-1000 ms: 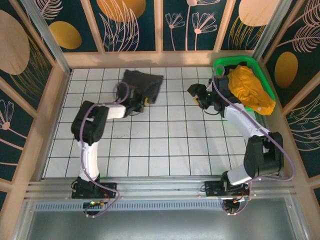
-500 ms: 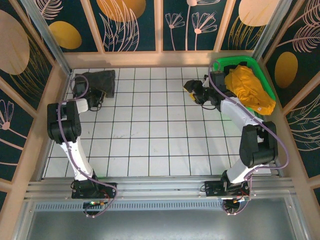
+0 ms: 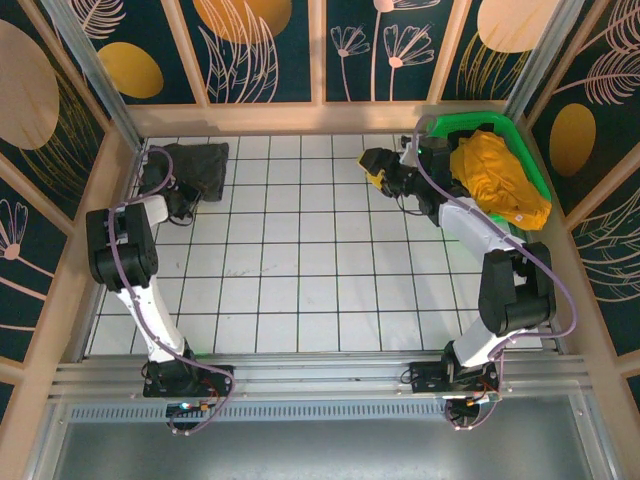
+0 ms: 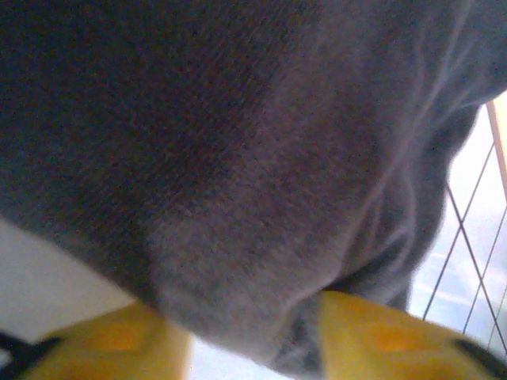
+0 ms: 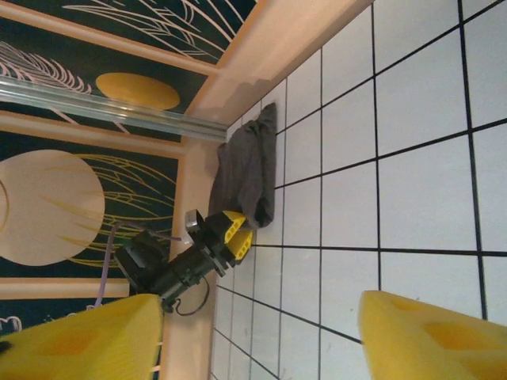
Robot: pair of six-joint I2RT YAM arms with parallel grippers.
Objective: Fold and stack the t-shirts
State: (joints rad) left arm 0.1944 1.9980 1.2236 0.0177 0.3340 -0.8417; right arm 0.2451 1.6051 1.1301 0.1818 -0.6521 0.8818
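The dark charcoal t-shirt (image 3: 196, 164) lies folded in a rough rectangle in the far left corner of the tiled floor, also seen from the right wrist (image 5: 245, 170). My left gripper (image 3: 186, 204) sits at its near edge. Up close the dark cloth (image 4: 238, 158) hangs over the left gripper (image 4: 253, 348); its yellow fingers (image 4: 111, 340) stand apart, a fold sags between them, and floor shows in the gap. The orange-yellow t-shirt (image 3: 500, 178) is heaped in the green basket (image 3: 470, 120). My right gripper (image 3: 374, 170) hovers left of the basket, and the right gripper (image 5: 261, 348) is open and empty.
Wooden walls (image 3: 110, 190) close in the floor on the left, back and right. The left arm's elbow (image 3: 118, 245) presses close to the left wall. White tiles (image 3: 300, 270) stretch between the two arms. An aluminium rail (image 3: 320, 375) runs along the near edge.
The left arm has swept the dark t-shirt from the back middle into the far left corner and spread its fingers. The right gripper has moved a little left and away, opening wider.
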